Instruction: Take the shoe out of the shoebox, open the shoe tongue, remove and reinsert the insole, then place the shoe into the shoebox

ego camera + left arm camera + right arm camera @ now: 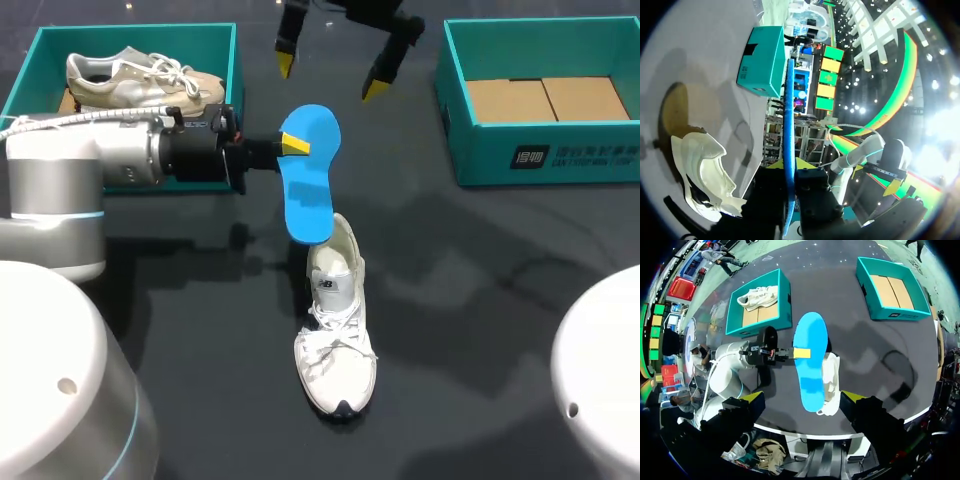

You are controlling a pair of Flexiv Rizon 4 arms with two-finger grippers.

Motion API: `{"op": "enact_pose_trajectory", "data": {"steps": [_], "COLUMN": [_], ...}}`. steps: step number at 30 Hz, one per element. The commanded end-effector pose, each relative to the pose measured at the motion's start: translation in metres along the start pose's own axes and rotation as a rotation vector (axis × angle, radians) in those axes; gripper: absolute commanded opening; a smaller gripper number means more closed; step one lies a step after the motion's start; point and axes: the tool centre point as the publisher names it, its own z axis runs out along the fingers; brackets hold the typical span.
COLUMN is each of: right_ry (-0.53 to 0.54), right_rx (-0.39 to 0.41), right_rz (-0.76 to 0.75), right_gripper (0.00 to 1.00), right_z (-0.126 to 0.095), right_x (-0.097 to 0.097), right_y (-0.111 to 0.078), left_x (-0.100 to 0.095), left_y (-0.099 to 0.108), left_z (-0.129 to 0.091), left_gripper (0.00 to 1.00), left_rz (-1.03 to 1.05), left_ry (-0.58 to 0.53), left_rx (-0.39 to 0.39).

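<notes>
My left hand [294, 145] pinches the blue insole [308, 200], whose lower end is at the heel opening of the white shoe [336, 340]. The shoe stands on the desk [480, 300], out of the empty shoebox [545, 160]. My right hand [328, 78] hangs spread. I judge that reinserting and boxing remain.

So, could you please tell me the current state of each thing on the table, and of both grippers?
Insole: held in the air, lower end over the shoe's heel.
White shoe: upright on the table, outside both boxes.
Left box: open, second shoe inside.
Right box: open, no shoe inside.
Left gripper: shut on the insole.
Right gripper: open, empty.
</notes>
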Motion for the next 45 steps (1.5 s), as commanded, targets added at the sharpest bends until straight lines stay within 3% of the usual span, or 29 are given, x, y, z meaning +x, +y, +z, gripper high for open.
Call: {"op": "enact_pose_trajectory", "data": {"steps": [1,10,16,26,38,45], "right_ry": [-0.378,-0.367,-0.296,-0.083,0.088,0.246], "right_rx": [-0.005,-0.023,-0.044,-0.056,-0.068,-0.074], "right_rz": [-0.002,0.004,-0.012,0.053,0.068,0.081], "right_gripper": [1.0,1.0,1.0,1.0,1.0,1.0], "right_z": [0.001,0.006,0.01,0.019,0.012,0.013], "right_x": [0.011,0.014,0.017,-0.001,-0.017,-0.026], "right_y": [0.001,0.001,0.003,0.005,0.011,0.013], "left_x": [0.0,0.0,0.0,0.0,0.0,0.0], "left_y": [0.001,0.001,0.001,0.001,0.001,0.001], "left_z": [0.0,0.0,0.0,0.0,0.0,0.0], "left_gripper": [0.0,0.0,0.0,0.0,0.0,0.0], "left_rz": [0.0,0.0,0.0,0.0,0.0,0.0], "left_ry": [-0.001,-0.001,-0.001,-0.001,-0.001,-0.001], "left_rx": [0.001,0.001,0.001,0.001,0.001,0.001]}}
